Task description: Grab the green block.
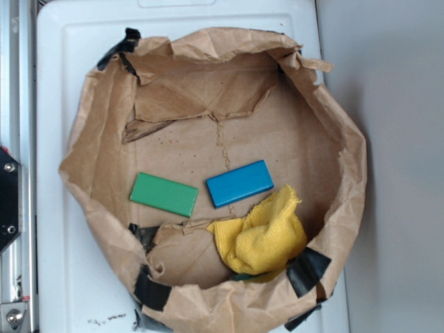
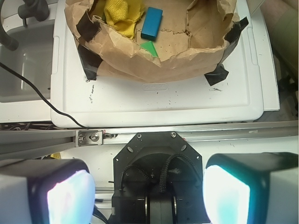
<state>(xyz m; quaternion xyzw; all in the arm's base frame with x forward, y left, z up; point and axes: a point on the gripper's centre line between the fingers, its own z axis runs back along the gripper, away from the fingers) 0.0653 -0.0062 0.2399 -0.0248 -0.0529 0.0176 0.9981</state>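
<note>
From the wrist view I see my gripper [image 2: 148, 196] spread wide, its two pads [image 2: 70, 198] at the bottom corners of the frame with nothing between them. It hangs well back from the work area, above the black arm base [image 2: 156, 163] and the metal rail [image 2: 88, 137] that runs along the near edge of the white surface [image 2: 154, 100].

Past the rail, on that surface, sits a crumpled brown paper bag [image 1: 97, 159] opened out into a shallow bowl, its rim patched with black tape [image 1: 309, 270]. In the exterior view the green block [image 1: 164, 194] lies flat on the paper floor, left of centre. Just beside it, to the right with a small gap, lies the blue block [image 1: 239, 183], also flat and angled the opposite way. A bunched yellow cloth [image 1: 263, 236] rests against the lower right wall of the bag, and I think its edge reaches the blue block's lower corner.

From the wrist view only a small corner of the green block [image 2: 149, 48] shows over the bag's folded rim, with the blue block beyond it.
</note>
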